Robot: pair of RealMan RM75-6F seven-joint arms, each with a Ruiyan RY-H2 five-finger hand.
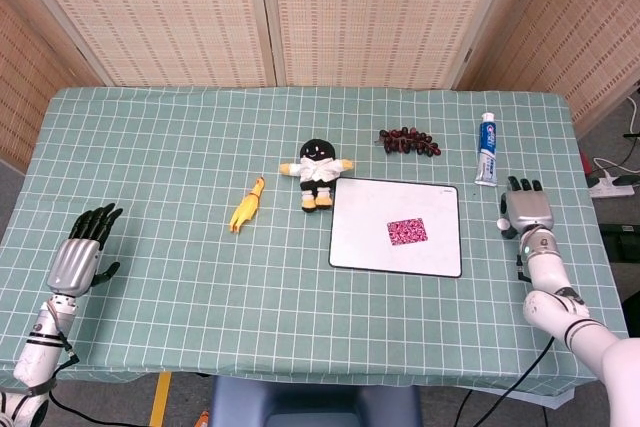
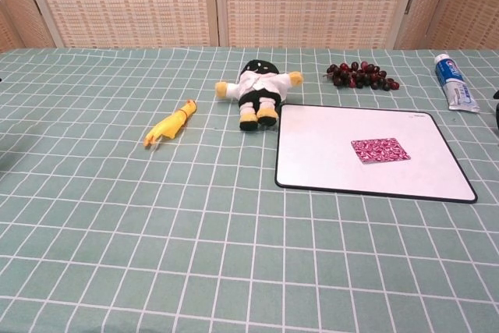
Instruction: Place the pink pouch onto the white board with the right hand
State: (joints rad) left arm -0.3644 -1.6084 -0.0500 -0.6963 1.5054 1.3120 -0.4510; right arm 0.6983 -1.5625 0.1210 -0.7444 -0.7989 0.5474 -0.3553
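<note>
The pink pouch (image 1: 407, 231) (image 2: 380, 150) lies flat on the white board (image 1: 370, 237) (image 2: 327, 154), right of its middle. My right hand (image 1: 527, 208) rests on the table to the right of the board, empty, fingers extended and pointing away from me; only a dark sliver of it (image 2: 496, 107) shows at the chest view's right edge. My left hand (image 1: 84, 244) lies at the table's near left, fingers apart, holding nothing. It does not show in the chest view.
A plush doll (image 1: 317, 173) (image 2: 258, 91) touches the board's far left corner. A yellow rubber chicken (image 1: 247, 205) (image 2: 168, 124) lies left of it. Dark grapes (image 1: 408, 141) (image 2: 361, 75) and a toothpaste tube (image 1: 486, 149) (image 2: 454, 83) lie beyond the board. A small white cap (image 1: 503, 224) sits beside my right hand.
</note>
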